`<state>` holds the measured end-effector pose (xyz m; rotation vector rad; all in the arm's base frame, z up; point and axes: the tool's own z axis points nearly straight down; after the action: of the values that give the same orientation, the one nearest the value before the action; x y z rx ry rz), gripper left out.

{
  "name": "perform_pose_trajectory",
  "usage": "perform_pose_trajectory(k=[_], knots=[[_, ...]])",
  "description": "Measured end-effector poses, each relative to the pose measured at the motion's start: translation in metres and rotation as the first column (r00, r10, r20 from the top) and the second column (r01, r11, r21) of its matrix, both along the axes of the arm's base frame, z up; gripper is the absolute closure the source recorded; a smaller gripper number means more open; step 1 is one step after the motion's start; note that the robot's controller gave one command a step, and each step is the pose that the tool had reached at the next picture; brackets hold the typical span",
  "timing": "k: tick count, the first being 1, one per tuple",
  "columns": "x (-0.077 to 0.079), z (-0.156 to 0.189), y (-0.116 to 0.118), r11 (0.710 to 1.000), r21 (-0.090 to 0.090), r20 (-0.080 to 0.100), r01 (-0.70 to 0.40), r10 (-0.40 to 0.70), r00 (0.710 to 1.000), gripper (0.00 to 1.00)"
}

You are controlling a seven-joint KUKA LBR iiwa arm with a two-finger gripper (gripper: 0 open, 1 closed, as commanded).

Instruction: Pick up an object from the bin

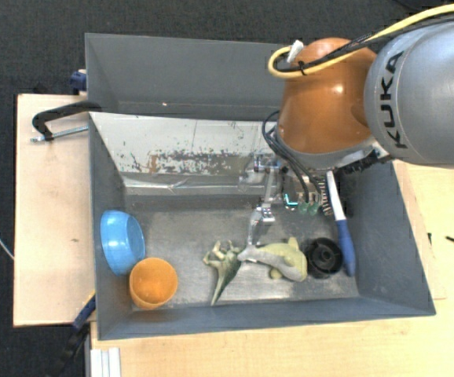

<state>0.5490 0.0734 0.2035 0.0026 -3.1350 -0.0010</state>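
camera view puts the gripper (255,238) low near the front wall of the grey metal bin (384,242), just beside a green plastic toy dinosaur (225,261); nothing is lifted yet, and i cannot tell how far the claw is open.

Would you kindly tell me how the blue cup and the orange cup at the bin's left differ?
The blue cup looks larger than the orange cup. The blue cup sits tilted on its side; the orange cup opens upward. Both are round, hollow and empty.
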Motion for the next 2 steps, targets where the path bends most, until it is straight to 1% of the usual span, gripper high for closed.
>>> perform_pose_trajectory(k=[1,2], knots=[[-0.0565,-0.1251,-0.0176,0.980,0.001,-0.001,-0.197,0.197,0.980,0.00],[-0.0537,-0.1213,-0.0170,0.981,0.001,0.008,-0.196,0.196,0.981,1.00]])
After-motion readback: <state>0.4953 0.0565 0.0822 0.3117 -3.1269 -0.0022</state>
